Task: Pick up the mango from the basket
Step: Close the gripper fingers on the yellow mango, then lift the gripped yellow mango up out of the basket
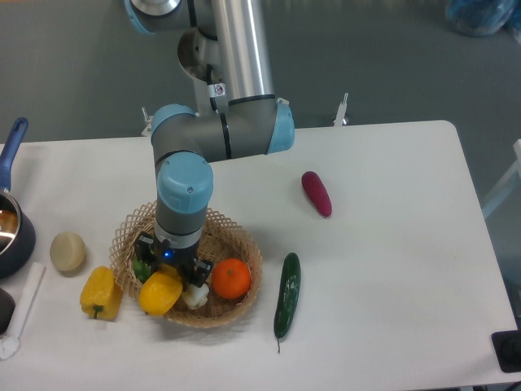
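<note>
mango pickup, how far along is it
Done: the arm has brought the gripper down into the round woven wicker basket, right at the smooth yellow mango. In hand: the fingers seem to sit around the mango's upper end, but the wrist hides whether they have closed. Left: the mango appears to lie at the basket's front-left rim beside the round orange, so lifting it clear remains.

- The round tan woven wicker basket (236, 314) sits on the white desk (391, 269), left of centre.
- In it, the smooth yellow oval mango (159, 293) lies left of the round orange (232, 278).
- The lumpy yellow bell pepper (100, 292) lies just left of the basket; the long dark green cucumber (286, 294) lies to its right.
</note>
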You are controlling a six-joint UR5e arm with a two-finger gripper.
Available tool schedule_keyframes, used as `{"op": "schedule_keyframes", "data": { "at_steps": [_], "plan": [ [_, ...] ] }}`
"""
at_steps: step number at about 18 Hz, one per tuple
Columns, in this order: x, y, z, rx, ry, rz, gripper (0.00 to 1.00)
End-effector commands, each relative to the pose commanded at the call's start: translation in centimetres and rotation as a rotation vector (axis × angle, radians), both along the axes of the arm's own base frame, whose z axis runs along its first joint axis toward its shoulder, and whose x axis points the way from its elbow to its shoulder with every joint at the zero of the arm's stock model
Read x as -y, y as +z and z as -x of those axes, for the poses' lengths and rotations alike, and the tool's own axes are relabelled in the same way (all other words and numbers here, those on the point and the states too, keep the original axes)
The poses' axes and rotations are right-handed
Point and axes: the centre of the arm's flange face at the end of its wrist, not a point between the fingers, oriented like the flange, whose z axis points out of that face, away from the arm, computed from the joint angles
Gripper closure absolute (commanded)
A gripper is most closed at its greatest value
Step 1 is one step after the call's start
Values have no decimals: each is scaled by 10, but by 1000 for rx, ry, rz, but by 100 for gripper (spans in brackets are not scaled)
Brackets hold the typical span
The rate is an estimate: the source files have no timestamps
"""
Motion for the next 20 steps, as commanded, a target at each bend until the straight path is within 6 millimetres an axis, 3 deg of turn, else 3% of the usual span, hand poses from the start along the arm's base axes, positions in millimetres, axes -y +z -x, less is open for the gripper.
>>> {"op": "schedule_keyframes", "data": {
  "at_steps": [5, 9, 12, 15, 20],
  "plan": [
    [-1, 17, 3, -19, 3, -24, 44],
    [0, 68, 19, -90, 31, -85, 43],
    [19, 105, 52, -231, 95, -65, 43],
    [44, 139, 89, -267, 157, -99, 43],
    [93, 165, 127, -346, 97, -87, 43]
  ]
}}
